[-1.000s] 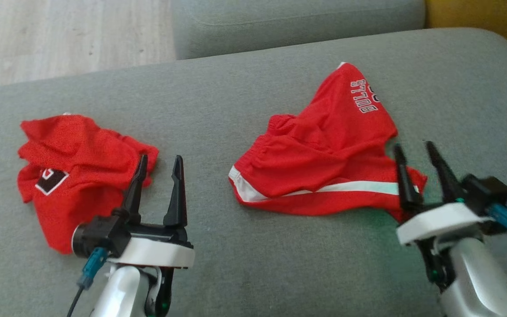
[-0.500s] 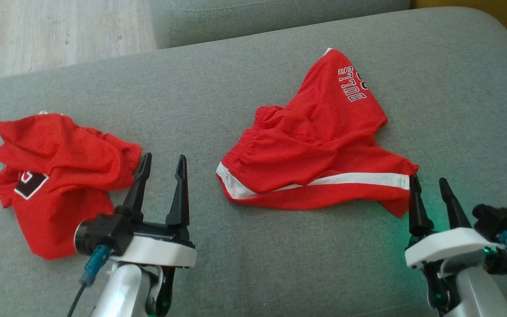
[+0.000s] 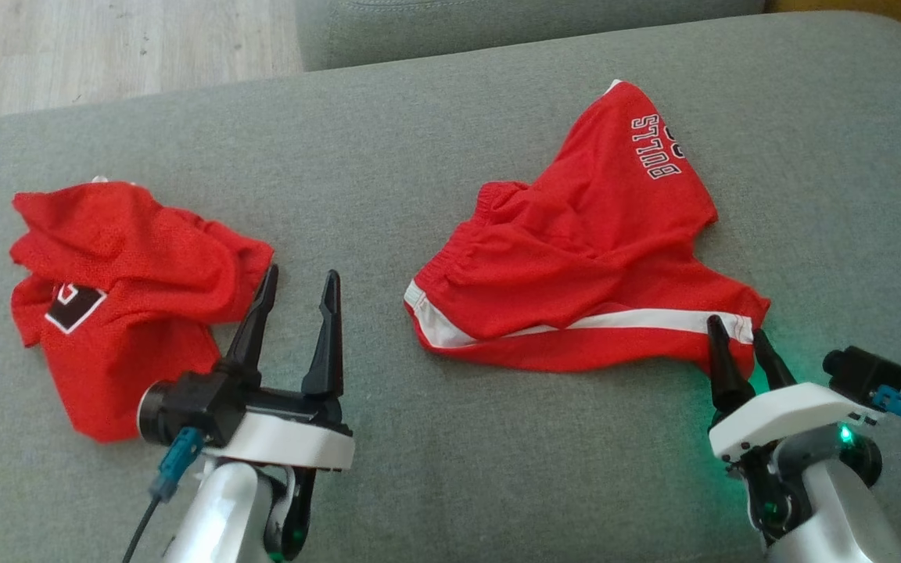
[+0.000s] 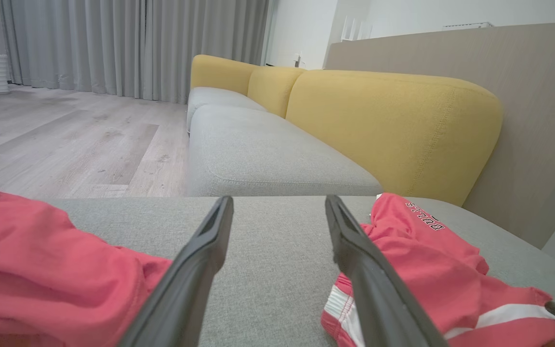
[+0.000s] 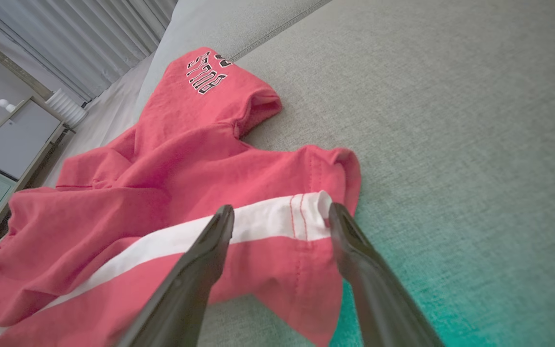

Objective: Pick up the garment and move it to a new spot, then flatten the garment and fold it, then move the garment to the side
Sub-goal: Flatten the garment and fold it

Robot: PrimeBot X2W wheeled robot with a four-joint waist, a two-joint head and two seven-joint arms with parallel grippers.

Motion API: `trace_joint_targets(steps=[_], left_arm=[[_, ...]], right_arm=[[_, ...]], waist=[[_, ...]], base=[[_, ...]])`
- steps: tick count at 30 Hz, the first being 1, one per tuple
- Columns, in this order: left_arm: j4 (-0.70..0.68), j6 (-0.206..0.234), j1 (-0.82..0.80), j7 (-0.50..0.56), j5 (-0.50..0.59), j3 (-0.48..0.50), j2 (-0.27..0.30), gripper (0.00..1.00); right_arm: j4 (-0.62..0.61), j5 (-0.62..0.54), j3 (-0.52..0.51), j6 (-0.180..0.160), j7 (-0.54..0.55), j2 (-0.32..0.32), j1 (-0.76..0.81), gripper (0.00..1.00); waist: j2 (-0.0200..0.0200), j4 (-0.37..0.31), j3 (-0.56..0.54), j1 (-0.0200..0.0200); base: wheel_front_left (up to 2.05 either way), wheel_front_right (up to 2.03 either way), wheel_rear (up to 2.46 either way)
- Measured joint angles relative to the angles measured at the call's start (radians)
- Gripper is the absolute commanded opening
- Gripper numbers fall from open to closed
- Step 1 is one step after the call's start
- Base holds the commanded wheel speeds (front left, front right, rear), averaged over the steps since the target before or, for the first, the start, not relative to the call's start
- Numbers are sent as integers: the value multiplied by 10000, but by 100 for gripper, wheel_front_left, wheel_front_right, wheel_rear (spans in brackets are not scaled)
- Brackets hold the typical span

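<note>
Lately | right pincer: open, had drawn back to the striped hem corner of the red Bulls shorts, which lay crumpled on the grey sofa seat | left pincer: open, empty | first pickup looked near.

Shorts hem corner behind right gripper; print beside lettering folded under, perhaps digits.
</note>
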Motion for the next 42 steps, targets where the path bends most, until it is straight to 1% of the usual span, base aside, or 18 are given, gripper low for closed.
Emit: trace_joint_targets(steps=[11, 12, 13, 14, 18, 24, 31, 35, 42], left_arm=[[-2, 0, -1, 0, 71, 4, 0, 100], [-2, 0, -1, 0, 71, 4, 0, 100], [-2, 0, -1, 0, 71, 6, 0, 100], [0, 0, -1, 0, 71, 8, 0, 100], [4, 0, -1, 0, 71, 21, 0, 100], [58, -2, 0, 0, 73, 186, 0, 100], [58, -82, 6, 0, 132, 219, 0, 100], [92, -117, 5, 0, 176, 203, -2, 100], [324, -186, -22, 0, 326, 121, 0, 100]], right_arm=[[253, 121, 123, 0, 0, -2, -244, 100], [253, 150, 144, 0, -2, -2, -284, 79], [253, 153, 161, 0, -6, -2, -313, 17], [257, 153, 178, 0, -15, -2, -337, 0], [198, -31, 232, 0, -316, -2, -370, 0], [-639, -500, 222, 0, -723, -109, -267, 0], [-1918, -849, -119, 0, -619, -188, 787, 0], [-2537, -932, -399, 0, -431, -180, 1074, 0], [-2899, -1011, -359, 0, -174, -111, 1244, 0]], waist=[[0, 28, 92, 0], [0, 26, 98, 0], [0, 22, 105, 0], [0, 17, 107, 0], [0, -24, 76, 0], [0, -260, -65, 0], [0, -786, -248, -1], [0, -1043, -270, -1], [0, -1271, -229, -1]], base=[[0, 0, 0], [0, 0, 0], [0, 0, 0], [0, 0, 0], [0, 0, 0], [0, 0, 0], [0, 0, 0], [0, 0, 0], [0, 0, 0]])
